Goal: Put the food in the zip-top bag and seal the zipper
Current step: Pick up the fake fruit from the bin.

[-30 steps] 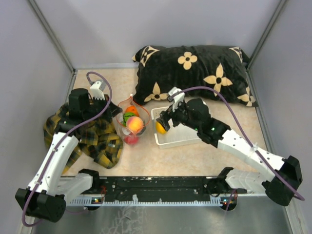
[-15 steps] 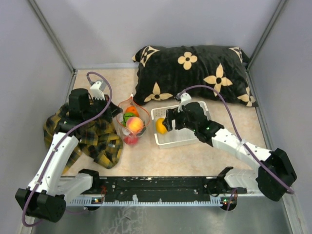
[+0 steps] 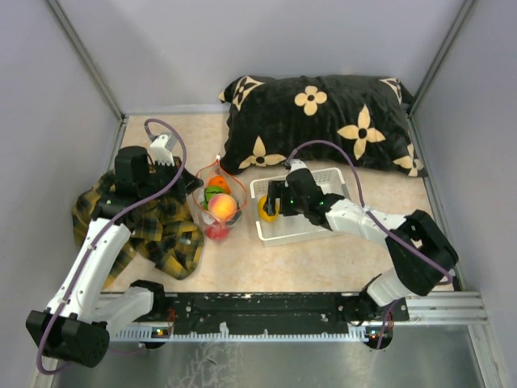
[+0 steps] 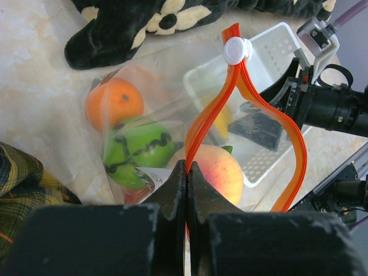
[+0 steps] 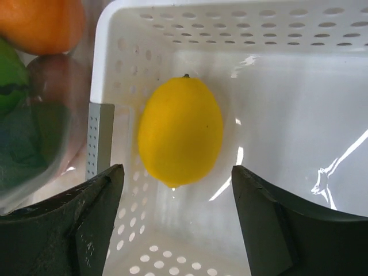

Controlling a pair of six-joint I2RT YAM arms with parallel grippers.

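The clear zip-top bag (image 3: 216, 204) stands open between the arms, its red-orange zipper (image 4: 214, 103) spread in a loop with a white slider (image 4: 237, 50). Inside show an orange fruit (image 4: 114, 103), a green black-striped fruit (image 4: 137, 148), a peach fruit (image 4: 215, 171) and a bit of red (image 3: 215, 232). My left gripper (image 4: 188, 172) is shut on the zipper strip at the bag's left edge. The yellow fruit (image 5: 180, 130) lies in the white basket (image 5: 322, 144) at its left end. My right gripper (image 5: 175, 198) is open, just above and short of it, empty.
A black pillow (image 3: 323, 121) with cream flowers lies along the back. A yellow and dark plaid cloth (image 3: 157, 226) lies under the left arm. The basket (image 3: 311, 226) sits right of the bag, close to it. Grey walls close in both sides.
The right arm has drawn its gripper down into the basket's left end; the yellow fruit now lies loose on the basket floor. The left arm and bag have held still.
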